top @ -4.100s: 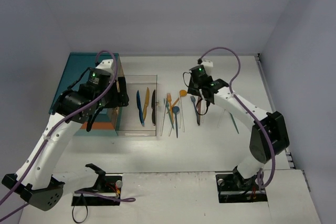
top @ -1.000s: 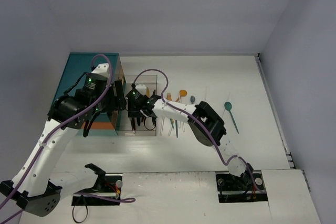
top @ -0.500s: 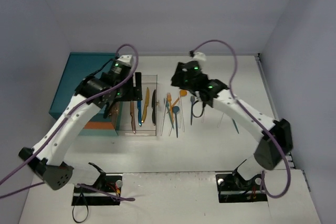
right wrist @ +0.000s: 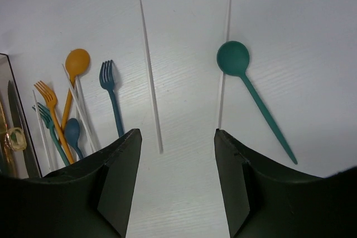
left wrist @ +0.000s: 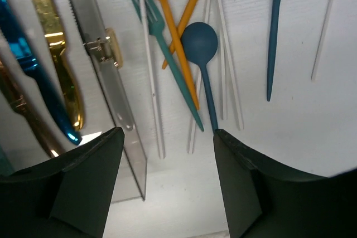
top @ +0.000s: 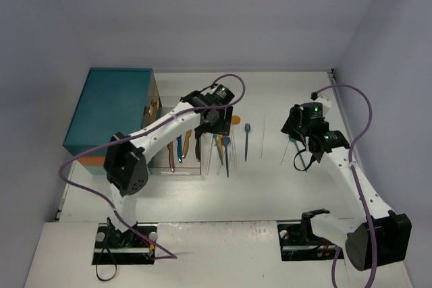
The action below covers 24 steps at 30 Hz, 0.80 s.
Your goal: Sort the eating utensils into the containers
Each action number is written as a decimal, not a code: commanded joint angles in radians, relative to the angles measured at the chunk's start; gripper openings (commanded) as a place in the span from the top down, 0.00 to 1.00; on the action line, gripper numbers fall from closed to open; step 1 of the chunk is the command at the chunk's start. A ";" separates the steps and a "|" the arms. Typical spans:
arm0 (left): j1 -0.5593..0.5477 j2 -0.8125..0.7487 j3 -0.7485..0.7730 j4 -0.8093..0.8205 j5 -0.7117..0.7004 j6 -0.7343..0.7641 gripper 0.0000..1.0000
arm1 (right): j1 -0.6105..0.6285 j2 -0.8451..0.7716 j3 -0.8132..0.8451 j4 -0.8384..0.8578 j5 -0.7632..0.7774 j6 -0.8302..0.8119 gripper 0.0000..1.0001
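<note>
The teal chest [top: 111, 109] stands at the left with its clear drawer [top: 177, 170] pulled out. The drawer holds a brown knife [top: 170, 153], a blue knife [left wrist: 33, 65] and an orange knife [left wrist: 56, 54]. My left gripper [left wrist: 167, 193] is open and empty above loose utensils beside the drawer: orange fork [left wrist: 167, 20], teal fork [left wrist: 167, 54], blue spoon [left wrist: 199, 43], blue fork [left wrist: 273, 26] and pale chopsticks [left wrist: 152, 82]. My right gripper [right wrist: 175, 193] is open and empty above two chopsticks [right wrist: 150, 76] and a teal spoon [right wrist: 245, 82].
The drawer's clear front with its gold handle [left wrist: 103, 45] stands just left of the loose utensils. An orange spoon [right wrist: 75, 62] lies at the back of the pile. The table's right edge [top: 351, 139] runs close to the right arm.
My left gripper has swung right, from over the drawer to over the loose utensils. My right gripper has moved right, to above the teal spoon. A brown knife has appeared in the drawer.
</note>
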<state>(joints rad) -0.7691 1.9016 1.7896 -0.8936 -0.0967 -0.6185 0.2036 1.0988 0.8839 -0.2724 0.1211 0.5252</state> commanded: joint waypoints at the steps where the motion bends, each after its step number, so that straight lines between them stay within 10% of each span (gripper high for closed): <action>1: -0.002 0.080 0.078 0.053 0.008 -0.025 0.38 | -0.027 -0.061 -0.030 -0.003 -0.053 -0.038 0.48; 24: 0.091 0.173 -0.004 -0.043 -0.297 -0.028 0.38 | -0.049 -0.071 -0.057 -0.013 -0.060 -0.070 0.48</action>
<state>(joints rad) -0.7407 2.1529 1.8132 -0.8643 -0.2495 -0.6651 0.1623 1.0336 0.8271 -0.3046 0.0636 0.4686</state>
